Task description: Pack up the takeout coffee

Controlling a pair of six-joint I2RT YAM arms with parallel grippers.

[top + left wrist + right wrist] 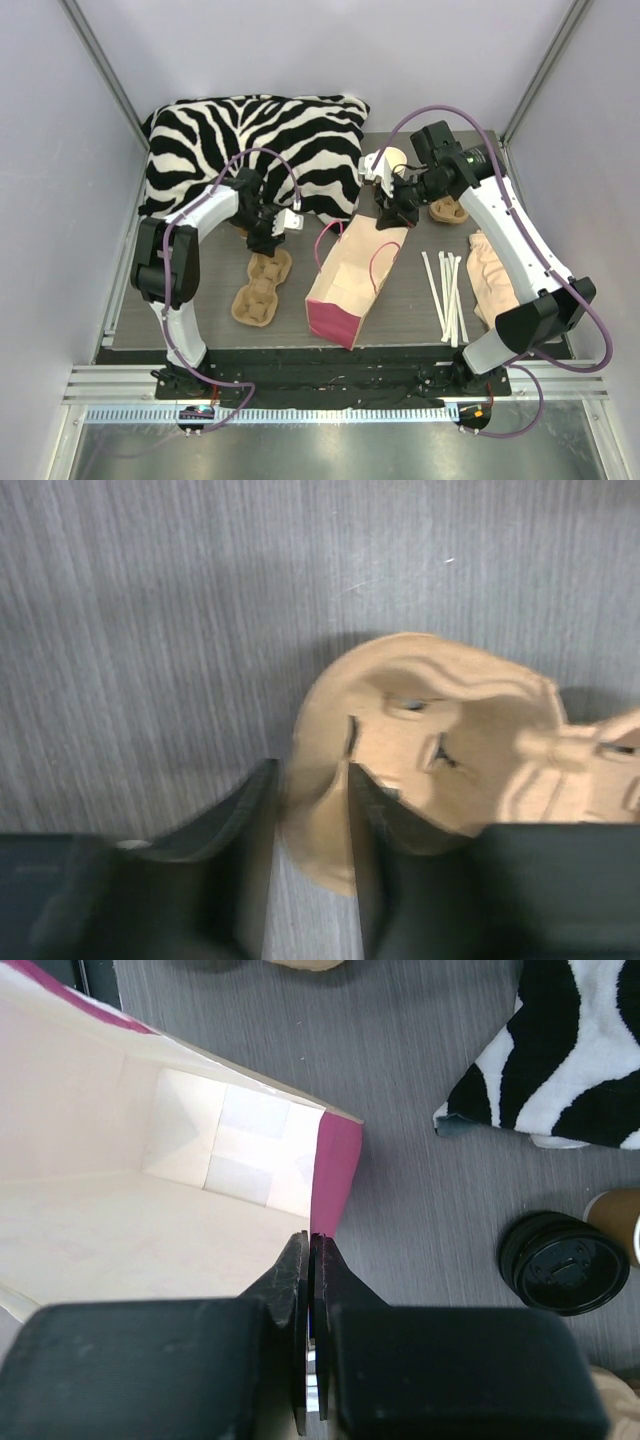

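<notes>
I see a grey wood-grain table [215,335]. At its upper left a zebra-striped pillow [255,145] lies flat. Below it, left of centre, sits a brown pulp cup carrier [262,288]. In the middle a pink paper bag [352,285] stands upright. White straws [446,292] lie at lower right, beside a beige cloth [492,275]. Upper right holds another carrier [449,210].

Left gripper [310,860] jaws narrowed; right gripper [310,1340] jaws closed.

No readable text or labels appear anywhere.
</notes>
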